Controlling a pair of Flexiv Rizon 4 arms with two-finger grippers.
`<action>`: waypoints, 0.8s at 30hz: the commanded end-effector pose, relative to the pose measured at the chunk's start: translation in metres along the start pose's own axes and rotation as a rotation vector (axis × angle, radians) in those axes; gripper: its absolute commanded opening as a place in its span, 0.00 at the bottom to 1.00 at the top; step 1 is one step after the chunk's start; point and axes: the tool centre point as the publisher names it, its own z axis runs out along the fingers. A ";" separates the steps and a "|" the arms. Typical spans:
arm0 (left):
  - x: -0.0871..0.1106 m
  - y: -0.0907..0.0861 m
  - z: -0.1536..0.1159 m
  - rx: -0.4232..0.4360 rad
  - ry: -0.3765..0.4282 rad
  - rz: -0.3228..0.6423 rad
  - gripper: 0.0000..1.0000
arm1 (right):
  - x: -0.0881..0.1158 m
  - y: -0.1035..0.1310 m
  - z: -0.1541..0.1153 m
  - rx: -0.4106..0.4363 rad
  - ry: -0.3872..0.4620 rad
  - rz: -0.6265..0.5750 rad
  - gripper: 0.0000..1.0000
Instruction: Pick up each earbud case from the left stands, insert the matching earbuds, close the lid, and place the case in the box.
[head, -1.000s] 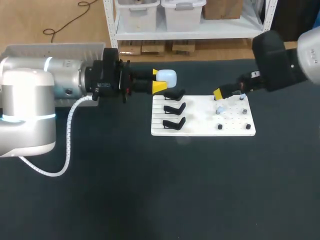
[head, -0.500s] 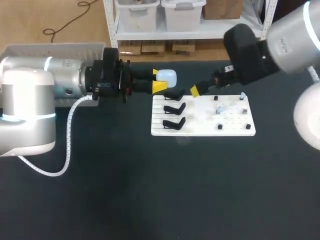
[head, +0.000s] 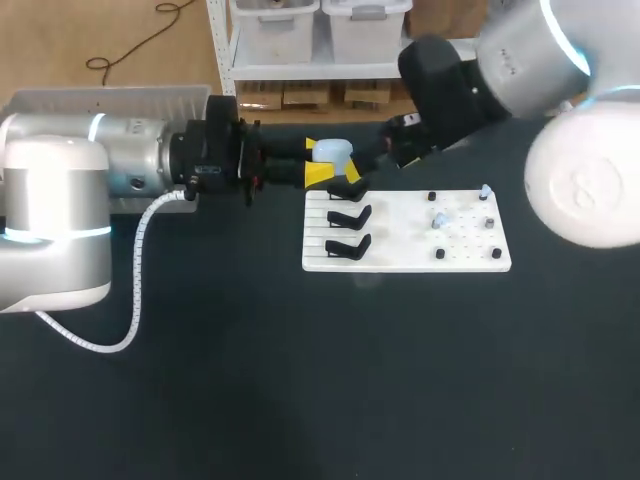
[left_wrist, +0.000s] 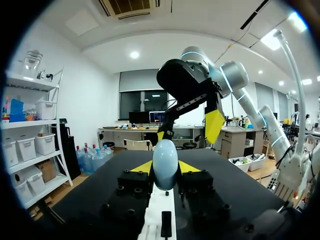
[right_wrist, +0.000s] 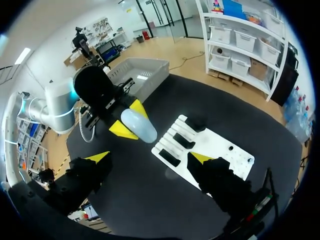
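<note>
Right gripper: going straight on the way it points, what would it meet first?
Most likely the earbud case held in the left gripper, which lies nearly dead ahead, though depth is unclear.

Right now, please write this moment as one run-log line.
left jaws: shut on earbud case | right jaws: open, near case | stands: empty

A closed, pale blue, egg-shaped earbud case is clamped in the left gripper at upper centre, just above three black stands; pale earbuds lie to their right.
</note>
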 end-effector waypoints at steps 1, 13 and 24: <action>0.001 0.000 0.000 -0.002 -0.004 0.003 0.00 | -0.009 -0.002 0.008 -0.008 0.026 -0.001 1.00; 0.001 0.000 0.000 -0.002 -0.004 0.003 0.00 | -0.015 -0.006 0.019 -0.006 0.040 0.001 1.00; 0.001 0.000 0.000 -0.002 -0.004 0.003 0.00 | -0.021 -0.010 0.023 0.001 0.040 0.007 1.00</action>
